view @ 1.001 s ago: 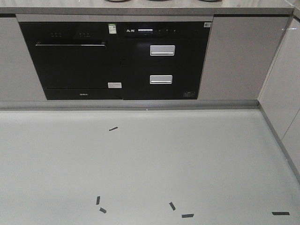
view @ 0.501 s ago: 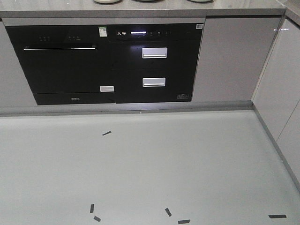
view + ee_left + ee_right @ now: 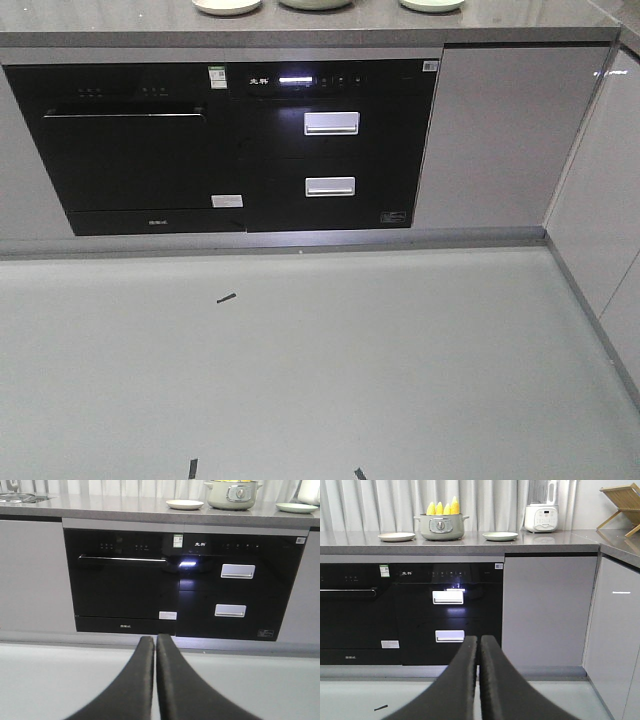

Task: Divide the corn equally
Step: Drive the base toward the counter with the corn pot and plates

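Note:
Several yellow cobs of corn (image 3: pixel 443 507) stand upright in a grey-green pot (image 3: pixel 441 527) on the far countertop; the same pot (image 3: pixel 233 494) shows in the left wrist view with corn (image 3: pixel 235 488) barely peeking over its rim. A pale plate sits on each side of the pot: left plate (image 3: pixel 396 536) and right plate (image 3: pixel 500 536). My left gripper (image 3: pixel 155 641) and right gripper (image 3: pixel 479 641) are both shut with nothing between the fingers, held out level at about counter height and well short of the counter.
A black built-in oven and drawer unit (image 3: pixel 240 140) fills the cabinet front under the grey countertop (image 3: pixel 300 30). A white blender (image 3: pixel 541 510) and a wooden rack (image 3: pixel 622 505) stand at the right. White cabinets (image 3: pixel 610 200) flank the right. Black tape marks (image 3: pixel 226 297) dot the floor.
The front view has closed in on the cabinets: the oven front sits lower and larger, the plates' edges have come into view at the top, and the floor marks have slid down.

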{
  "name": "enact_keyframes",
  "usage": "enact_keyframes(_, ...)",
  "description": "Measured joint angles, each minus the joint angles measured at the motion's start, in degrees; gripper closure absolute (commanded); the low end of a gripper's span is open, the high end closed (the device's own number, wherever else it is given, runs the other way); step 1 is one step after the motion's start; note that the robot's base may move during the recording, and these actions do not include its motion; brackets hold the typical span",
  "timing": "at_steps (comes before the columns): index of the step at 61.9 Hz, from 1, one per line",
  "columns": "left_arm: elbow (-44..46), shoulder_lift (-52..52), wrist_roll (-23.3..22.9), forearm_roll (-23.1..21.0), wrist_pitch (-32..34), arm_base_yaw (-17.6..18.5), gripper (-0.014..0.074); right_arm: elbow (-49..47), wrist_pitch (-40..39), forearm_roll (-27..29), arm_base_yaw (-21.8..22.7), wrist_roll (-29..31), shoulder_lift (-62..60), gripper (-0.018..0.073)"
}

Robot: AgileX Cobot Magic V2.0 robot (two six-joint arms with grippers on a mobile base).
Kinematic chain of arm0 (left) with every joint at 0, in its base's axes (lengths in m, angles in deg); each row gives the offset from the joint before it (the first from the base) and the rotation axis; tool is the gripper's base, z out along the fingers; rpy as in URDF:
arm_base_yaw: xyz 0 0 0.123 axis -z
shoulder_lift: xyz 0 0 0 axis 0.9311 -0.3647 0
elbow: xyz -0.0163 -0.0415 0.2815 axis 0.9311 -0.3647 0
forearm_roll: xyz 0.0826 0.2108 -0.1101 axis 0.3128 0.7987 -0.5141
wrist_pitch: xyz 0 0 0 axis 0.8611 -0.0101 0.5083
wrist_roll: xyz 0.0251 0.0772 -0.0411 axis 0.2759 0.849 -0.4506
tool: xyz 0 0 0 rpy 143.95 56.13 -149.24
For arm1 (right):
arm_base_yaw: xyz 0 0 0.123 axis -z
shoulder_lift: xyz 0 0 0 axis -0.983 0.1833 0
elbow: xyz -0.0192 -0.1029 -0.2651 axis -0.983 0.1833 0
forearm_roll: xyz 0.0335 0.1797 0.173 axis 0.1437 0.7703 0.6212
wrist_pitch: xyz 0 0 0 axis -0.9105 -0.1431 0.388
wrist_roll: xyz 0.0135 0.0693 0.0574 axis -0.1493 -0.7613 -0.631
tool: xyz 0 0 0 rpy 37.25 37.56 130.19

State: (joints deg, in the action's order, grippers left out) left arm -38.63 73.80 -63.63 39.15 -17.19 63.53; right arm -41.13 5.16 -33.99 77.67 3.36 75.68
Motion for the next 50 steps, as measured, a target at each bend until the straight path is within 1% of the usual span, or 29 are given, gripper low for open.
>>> enact_keyframes(50,0.00,0.00,0.00,0.00,0.00,0.00,0.0603,0.00,0.00,0.00,0.00,0.00,0.00,0.0565)
